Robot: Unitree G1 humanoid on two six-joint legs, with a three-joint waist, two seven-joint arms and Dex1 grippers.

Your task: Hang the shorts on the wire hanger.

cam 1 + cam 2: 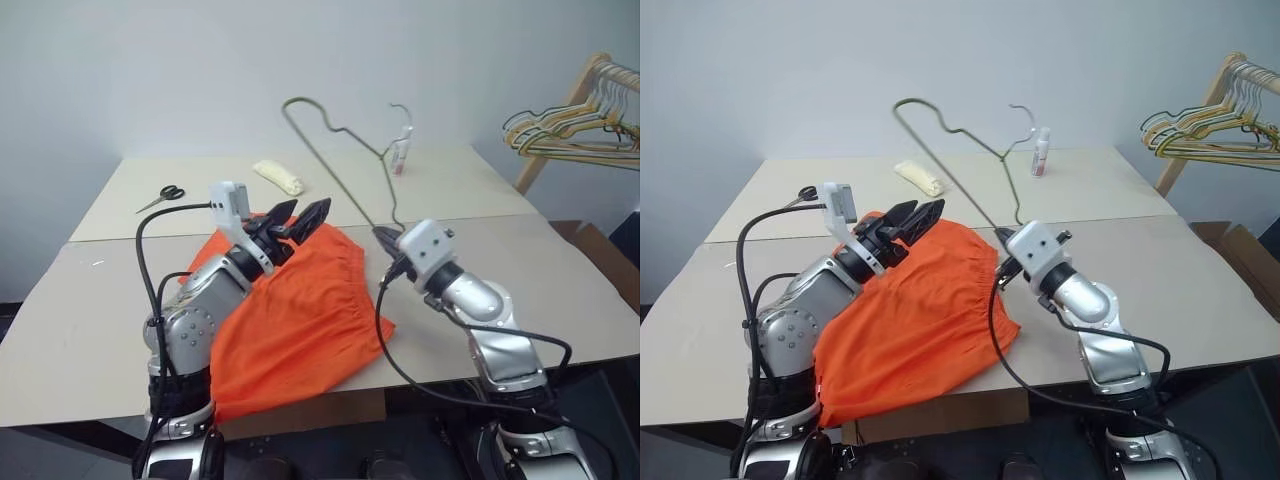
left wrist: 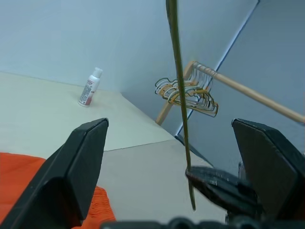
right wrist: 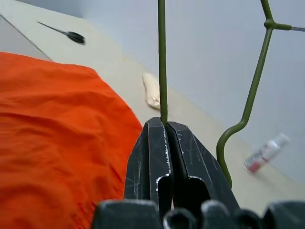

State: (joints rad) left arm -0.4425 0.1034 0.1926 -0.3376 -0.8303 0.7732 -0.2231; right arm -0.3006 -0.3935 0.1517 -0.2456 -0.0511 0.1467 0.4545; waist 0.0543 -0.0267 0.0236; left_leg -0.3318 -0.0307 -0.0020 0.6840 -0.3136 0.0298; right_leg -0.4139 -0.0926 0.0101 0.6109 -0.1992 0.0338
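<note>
Plainly, the shorts [image 1: 290, 320] are a limp, light thing: thin bright orange cloth spread flat on the near part of the table [image 1: 560, 280], with a puckered elastic waistband along the right-hand edge and the near hem drooping over the table's front lip. I'd judge they will sag and fold wherever they are lifted, so the gathered waistband looks like the best place to take hold, being the thickest part.

The wire hanger [image 1: 330, 150] is the opposite sort of object: one thin olive-green wire, stiff but probably springy, with wavy shoulders and a bare silver hook. It stands tilted up in the air above the table's middle, its lower end pinched in the right gripper [image 3: 166, 125], whose two black fingers are clamped tight on the wire just right of the shorts. So slim a wire could twist in that pinch, I'd guess.

The left gripper [image 1: 297, 217] hovers over the far edge of the shorts with its fingers spread wide and nothing between them.

Farther off on the pale matte table lie scissors [image 1: 160, 197] at the left, a cream-coloured lump [image 1: 279, 177] and a small white bottle [image 1: 401, 155]. At the far right a wooden rack [image 1: 585, 95] carries more hangers.
</note>
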